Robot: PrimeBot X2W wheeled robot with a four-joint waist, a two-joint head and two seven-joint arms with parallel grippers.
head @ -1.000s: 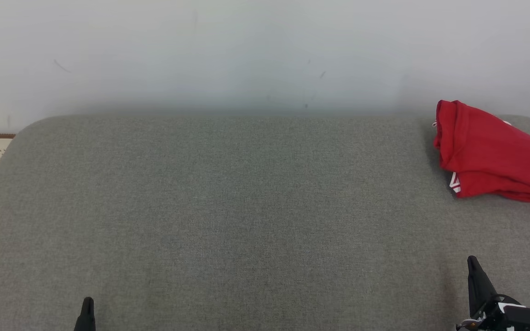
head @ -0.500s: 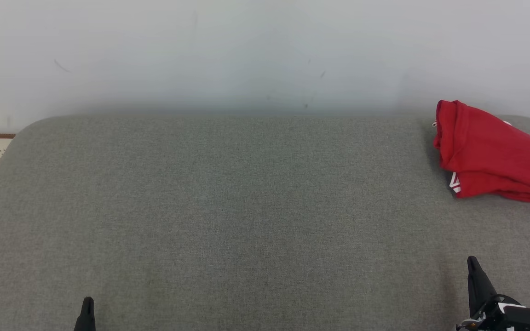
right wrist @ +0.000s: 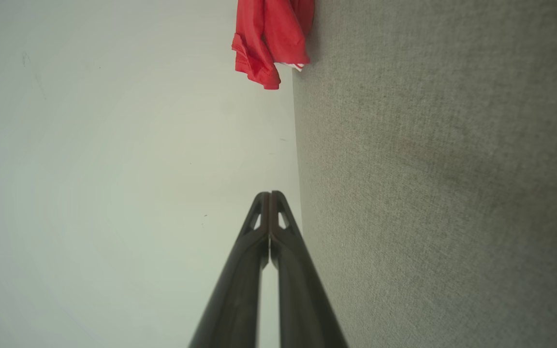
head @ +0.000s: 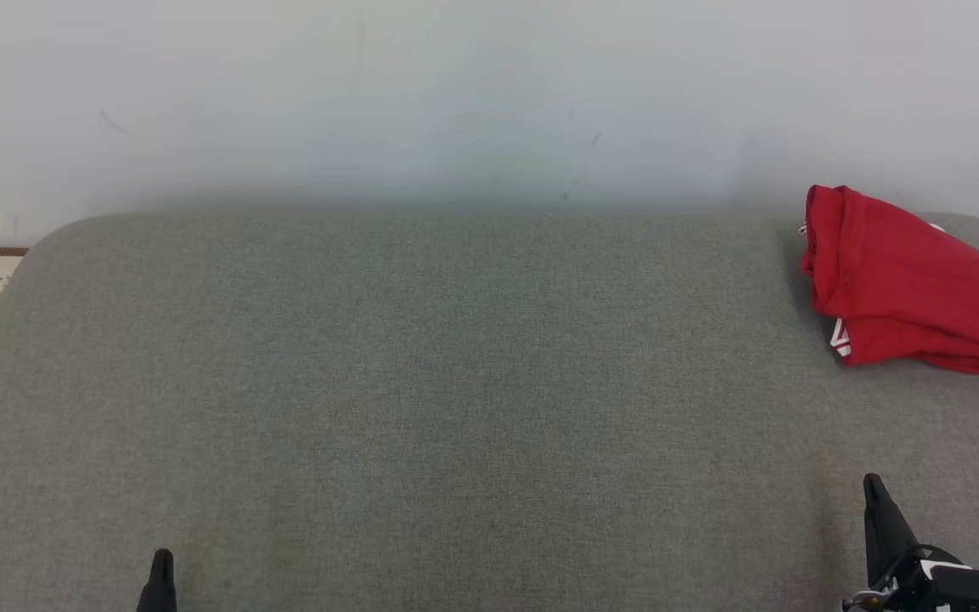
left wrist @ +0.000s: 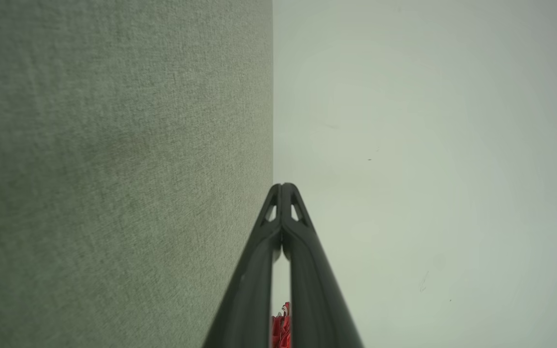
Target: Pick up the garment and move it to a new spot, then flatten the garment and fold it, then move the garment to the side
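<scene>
The red garment (head: pixel 906 285) lies bunched at two o'clock on the grey cushion (head: pixel 421 382), by its far edge. The left gripper (head: pixel 162 557) at seven o'clock and the right gripper (head: pixel 872 483) at five are both pinched closed and empty, well apart from it.

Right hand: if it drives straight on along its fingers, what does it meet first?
Likely the wall past the grey cushion; the red garment sits to one side of where the right hand points. Depth is unclear.
</scene>
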